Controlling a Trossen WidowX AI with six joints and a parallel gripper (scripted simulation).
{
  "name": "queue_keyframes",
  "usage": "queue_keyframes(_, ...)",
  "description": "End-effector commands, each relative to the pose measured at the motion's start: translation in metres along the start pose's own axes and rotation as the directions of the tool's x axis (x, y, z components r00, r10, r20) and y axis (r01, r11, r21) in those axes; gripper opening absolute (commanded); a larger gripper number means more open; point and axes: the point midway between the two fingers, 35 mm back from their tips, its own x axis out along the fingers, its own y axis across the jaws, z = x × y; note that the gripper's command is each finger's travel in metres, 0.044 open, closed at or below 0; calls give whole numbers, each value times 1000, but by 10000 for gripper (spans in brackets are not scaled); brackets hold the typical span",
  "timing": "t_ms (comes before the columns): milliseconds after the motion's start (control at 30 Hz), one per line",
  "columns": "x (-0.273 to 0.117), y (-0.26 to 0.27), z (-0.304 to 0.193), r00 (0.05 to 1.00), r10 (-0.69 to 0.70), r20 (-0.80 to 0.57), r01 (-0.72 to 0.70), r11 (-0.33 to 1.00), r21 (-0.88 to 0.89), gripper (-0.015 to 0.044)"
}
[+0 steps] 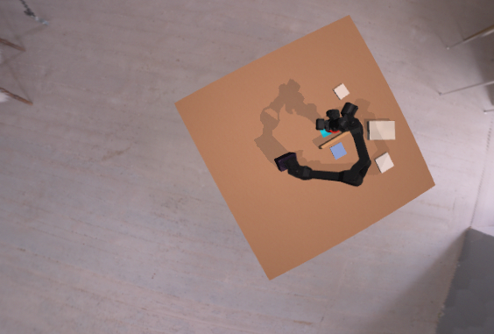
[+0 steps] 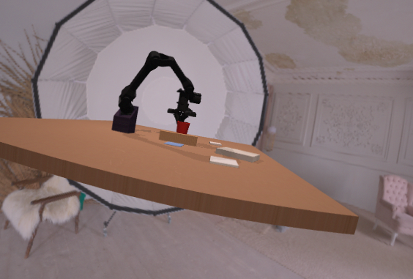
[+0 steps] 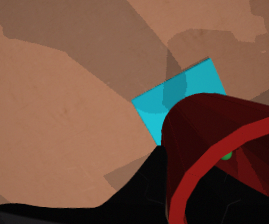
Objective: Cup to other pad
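A red cup with a green marble inside hangs upright over the cyan pad, its rim clamped in the black gripper, beyond a wooden bar and blue pad on the brown surface.

cup above pad, behind bar

Three pale flat blocks and a wooden bar are seen on the bench; a fur-draped chair is seen below.
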Motion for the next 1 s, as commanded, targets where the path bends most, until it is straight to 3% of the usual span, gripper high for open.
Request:
queue_keyframes(0,10,2,-2,1000,2,-10,-3,1000,-11,0)
queue_keyframes(533,36,3,-4,1000,2,-12,-2,1000,-11,0)
queue_keyframes(967,35,2,-2,1000,1,-6,-1,1000,-1,0)
